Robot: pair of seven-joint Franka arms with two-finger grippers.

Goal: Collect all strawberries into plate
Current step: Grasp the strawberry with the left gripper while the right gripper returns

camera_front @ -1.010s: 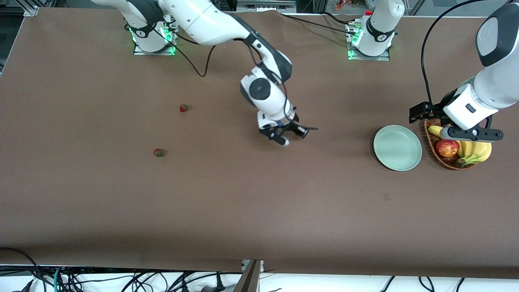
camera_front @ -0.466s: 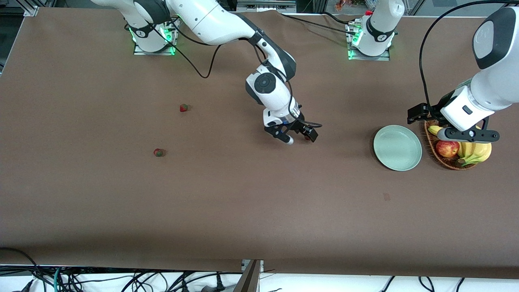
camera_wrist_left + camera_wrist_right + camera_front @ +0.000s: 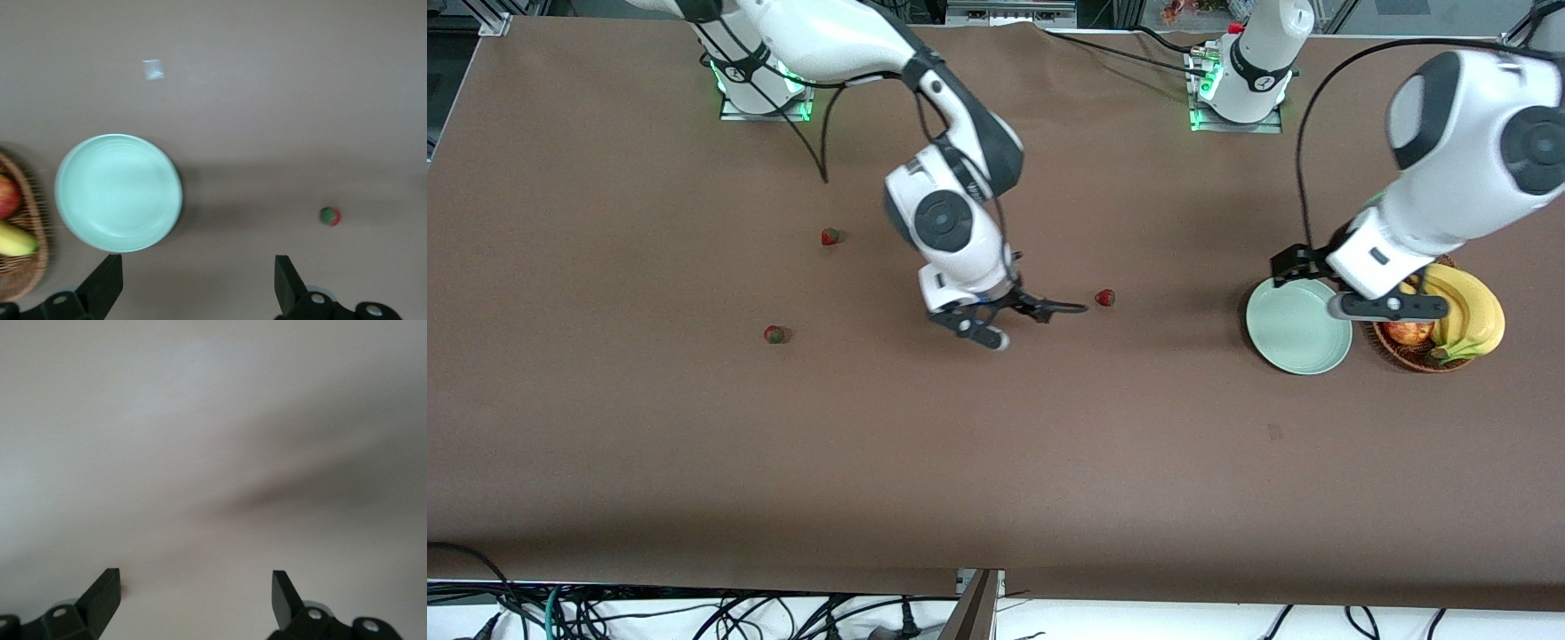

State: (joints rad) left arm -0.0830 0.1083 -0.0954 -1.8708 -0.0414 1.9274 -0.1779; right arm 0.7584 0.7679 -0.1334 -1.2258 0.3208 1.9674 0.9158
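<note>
Both grippers empty, fingers spread: right gripper [image 3: 1018, 322] over bare table, left gripper [image 3: 1343, 293] over plate [image 3: 1285, 342] rim. I worry the strawberry [image 3: 1105, 297] rolls if nudged.

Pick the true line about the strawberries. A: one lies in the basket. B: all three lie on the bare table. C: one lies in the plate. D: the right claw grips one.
B: the three strawberries lie on the table, and the plate holds none.
</note>
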